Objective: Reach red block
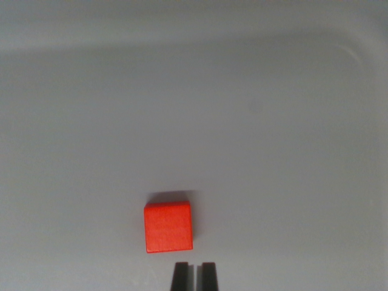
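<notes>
The red block is seen in the lower centre of the frame, resting flat on a pale grey tray. The gripper is seen at the bottom edge, just below the block and apart from it, its dark fingertips almost together, only a thin slit between them.

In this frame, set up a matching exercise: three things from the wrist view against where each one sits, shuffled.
Things:
1. red block
2. hand
3. grey tray

Places:
A. bottom edge, fingertips close together
B. fills the frame, raised rim along the top
C. lower centre, just above and to the wrist view's left of the fingertips

Pairs: 1-C, 2-A, 3-B
</notes>
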Available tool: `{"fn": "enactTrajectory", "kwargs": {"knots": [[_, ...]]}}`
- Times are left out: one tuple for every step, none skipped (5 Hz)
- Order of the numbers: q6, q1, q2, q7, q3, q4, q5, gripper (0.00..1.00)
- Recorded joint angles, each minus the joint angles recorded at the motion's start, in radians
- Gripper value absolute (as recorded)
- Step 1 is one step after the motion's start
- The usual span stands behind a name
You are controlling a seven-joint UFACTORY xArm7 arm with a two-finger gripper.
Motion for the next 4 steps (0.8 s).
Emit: {"fn": "enactTrajectory", "kwargs": {"knots": [[-0.046,0.0019,0.016,-0.001,0.001,-0.032,0.0012,0.0],[-0.046,0.0019,0.016,-0.001,0.001,-0.032,0.0012,0.0],[-0.093,0.0038,0.033,-0.002,0.001,-0.066,0.0024,0.0],[-0.093,0.0038,0.033,-0.002,0.001,-0.066,0.0024,0.0]]}}
